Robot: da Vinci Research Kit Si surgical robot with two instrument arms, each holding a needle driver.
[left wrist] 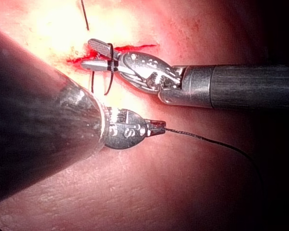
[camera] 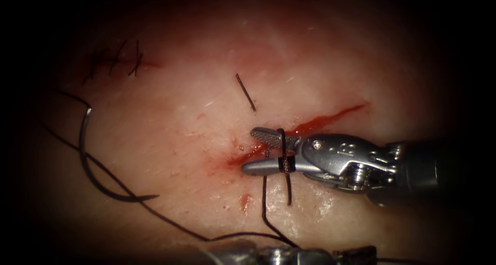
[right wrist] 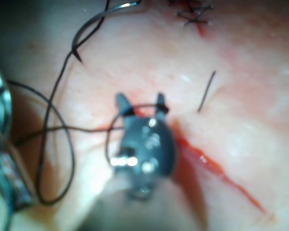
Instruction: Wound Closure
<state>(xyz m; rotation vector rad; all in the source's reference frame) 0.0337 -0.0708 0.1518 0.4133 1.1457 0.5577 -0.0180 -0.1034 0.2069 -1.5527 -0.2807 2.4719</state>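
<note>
My right tool (camera: 249,150) lies over the cut (camera: 330,118) with its jaws open, and the black thread (camera: 263,203) is looped around both jaws; nothing is gripped between them. The same open jaws with the loop appear in the right wrist view (right wrist: 140,100) and the left wrist view (left wrist: 86,53). My left tool (left wrist: 156,127) is shut on the thread just in front of the cut. The curved needle (camera: 81,146) lies free on the tissue (camera: 170,120) left of the cut, held by neither tool and not in the tissue; it is also in the right wrist view (right wrist: 94,21).
A short cut end of thread (camera: 245,92) lies on the tissue beyond the cut. Earlier dark stitches (camera: 119,61) sit at the far left. Red fluid (camera: 247,200) stains the tissue around the cut. Loose thread trails from the needle across the front.
</note>
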